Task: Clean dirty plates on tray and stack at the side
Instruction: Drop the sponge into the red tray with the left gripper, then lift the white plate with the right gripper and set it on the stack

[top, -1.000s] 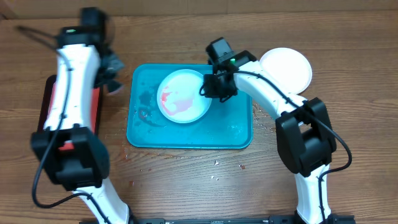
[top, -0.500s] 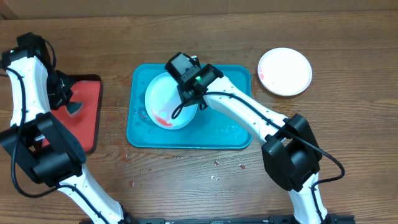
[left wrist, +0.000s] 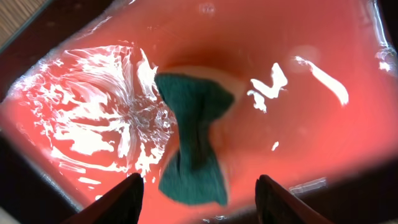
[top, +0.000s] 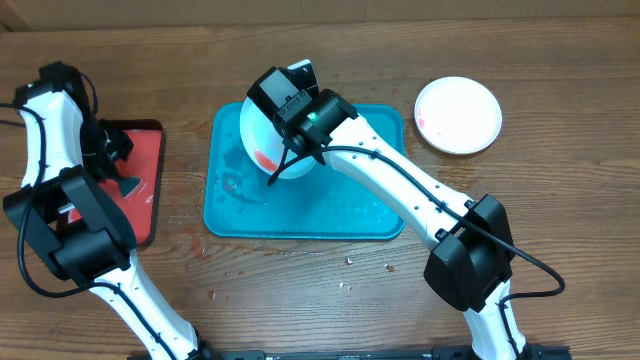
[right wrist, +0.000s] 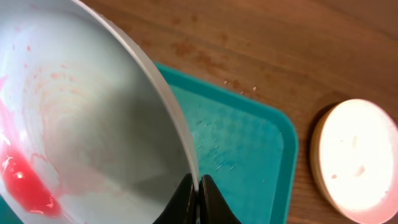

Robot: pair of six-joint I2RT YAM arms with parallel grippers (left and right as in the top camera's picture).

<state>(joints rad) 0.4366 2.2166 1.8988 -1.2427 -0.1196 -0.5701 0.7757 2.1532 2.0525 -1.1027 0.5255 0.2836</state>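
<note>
My right gripper (right wrist: 199, 186) is shut on the rim of a pale aqua plate (top: 262, 145). It holds the plate tilted up on edge over the back left of the teal tray (top: 360, 210). A red smear (right wrist: 25, 186) sits low inside the plate. A white plate (top: 458, 114) with faint pink specks lies on the table to the right of the tray. My left gripper (left wrist: 199, 180) hangs open over the red tray (top: 140, 200). A green sponge (left wrist: 193, 143) lies on that tray below the fingers, with neither finger touching it.
The teal tray's floor is wet in places. Small crumbs (top: 350, 262) are scattered on the wooden table in front of it. The right arm reaches diagonally across the tray from the front right.
The right gripper has carried the plate leftward and tipped it up steeper. The left arm swung out over the red tray, its jaws opened, and the sponge lies loose.
</note>
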